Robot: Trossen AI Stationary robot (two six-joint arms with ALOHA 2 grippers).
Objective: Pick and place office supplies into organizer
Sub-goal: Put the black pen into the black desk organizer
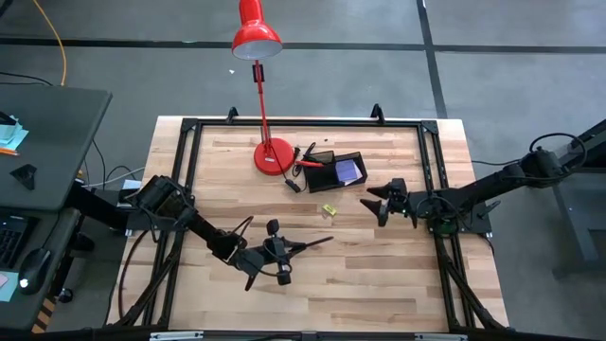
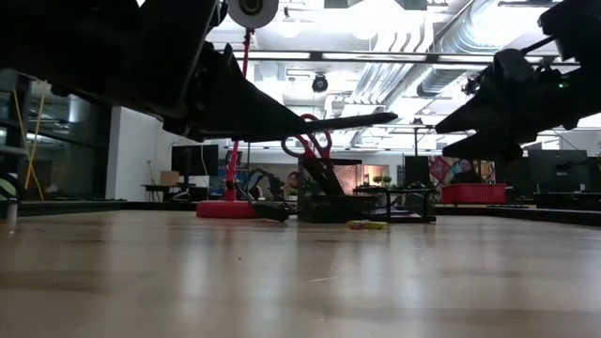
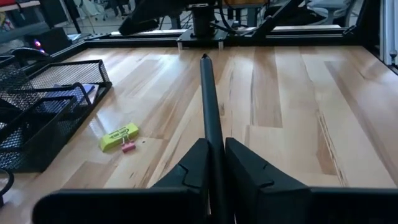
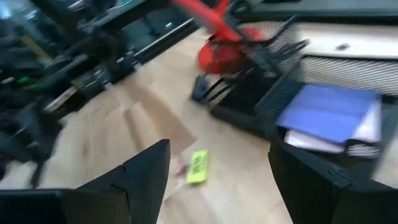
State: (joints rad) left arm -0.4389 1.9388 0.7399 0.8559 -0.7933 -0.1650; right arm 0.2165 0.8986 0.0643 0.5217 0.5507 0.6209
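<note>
Now the left hand (image 1: 287,251) is gripping a dark pen (image 1: 312,244), long axis aiming well right of the organizer (image 1: 333,171) up the surface. Nearer it, the right hand (image 1: 377,204) is hanging open, empty, beside the yellow piece (image 1: 329,210). Compartment contents are reading unclear.

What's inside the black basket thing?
Inside the organizer there is a purple-blue pad and red-handled scissors sticking out. Whatever lies under the pad or deeper behind the mesh walls is hidden.
</note>
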